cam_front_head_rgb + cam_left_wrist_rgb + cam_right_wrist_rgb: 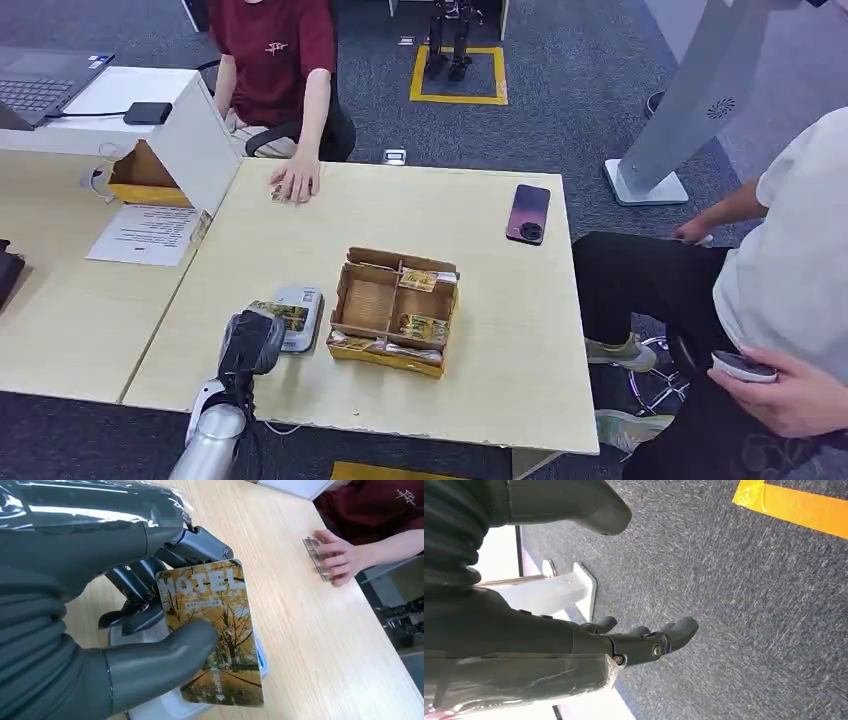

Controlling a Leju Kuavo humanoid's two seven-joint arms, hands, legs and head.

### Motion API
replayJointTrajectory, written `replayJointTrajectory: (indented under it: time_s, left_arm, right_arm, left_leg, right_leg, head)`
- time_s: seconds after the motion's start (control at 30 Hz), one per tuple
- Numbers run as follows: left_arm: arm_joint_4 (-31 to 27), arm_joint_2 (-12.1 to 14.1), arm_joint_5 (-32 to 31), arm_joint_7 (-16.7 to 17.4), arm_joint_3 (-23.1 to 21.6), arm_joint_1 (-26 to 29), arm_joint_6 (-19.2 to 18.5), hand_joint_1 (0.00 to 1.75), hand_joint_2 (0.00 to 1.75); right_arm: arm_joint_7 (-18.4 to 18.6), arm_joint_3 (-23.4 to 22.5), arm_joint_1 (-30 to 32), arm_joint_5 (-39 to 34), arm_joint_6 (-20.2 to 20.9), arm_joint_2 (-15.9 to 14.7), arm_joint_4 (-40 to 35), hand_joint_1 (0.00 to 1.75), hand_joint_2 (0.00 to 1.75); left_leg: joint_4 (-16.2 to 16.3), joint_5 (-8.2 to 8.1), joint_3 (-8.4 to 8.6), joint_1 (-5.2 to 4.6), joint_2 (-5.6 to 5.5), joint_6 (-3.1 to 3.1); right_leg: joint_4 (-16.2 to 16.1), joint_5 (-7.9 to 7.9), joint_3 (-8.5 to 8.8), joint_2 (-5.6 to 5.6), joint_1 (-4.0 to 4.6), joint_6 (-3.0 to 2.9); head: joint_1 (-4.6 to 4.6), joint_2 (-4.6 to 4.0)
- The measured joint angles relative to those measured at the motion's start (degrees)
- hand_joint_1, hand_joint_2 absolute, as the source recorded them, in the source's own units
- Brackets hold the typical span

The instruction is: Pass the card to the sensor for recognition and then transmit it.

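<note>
A pale wooden table (480, 330) stands on grey carpet, with two people seated at it; at its near left the robot's left hand (252, 342) pinches one yellow hotel card (212, 630) between thumb and fingers, holding it over the one white sensor (303, 318); just right sits one cardboard box (392, 310) with several compartments, cards lying in some, their number unclear; farther right lies one dark phone (528, 213); the right hand (644, 640) hangs over the floor, fingers loosely apart, holding nothing.
</note>
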Motion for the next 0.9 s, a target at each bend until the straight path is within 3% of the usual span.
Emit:
replayJointTrajectory:
  time_s: [0.5,0.7,0.9]
  left_arm:
    - [0.02,-0.02,-0.57,0.22,-0.04,-0.02,0.81,1.75,1.75]
    - [1.2,-0.02,-5.42,1.59,-0.04,-0.55,6.03,1.75,1.75]
    - [3.26,0.11,-7.02,1.81,-0.04,-1.6,7.72,1.75,1.75]
  right_arm:
    - [0.0,-0.13,0.0,0.07,0.0,0.0,0.0,0.0,1.75]
    - [0.0,-0.24,-0.02,0.63,0.02,0.0,0.0,0.0,1.75]
    - [0.0,-0.28,-0.03,1.16,0.18,0.02,0.0,0.0,1.75]
  left_leg:
    - [0.0,0.0,0.0,0.0,0.0,0.0]
    - [0.0,0.0,0.0,0.0,0.0,0.0]
    - [0.0,0.0,0.0,0.0,0.0,0.0]
  right_leg:
    - [0.0,0.0,-0.01,0.0,0.0,0.0]
    - [0.0,0.0,-0.01,0.0,0.0,0.0]
    - [0.0,0.0,0.0,0.0,0.0,0.0]
  head:
    - [0.0,0.0]
    - [0.0,0.0]
    - [0.0,0.0]
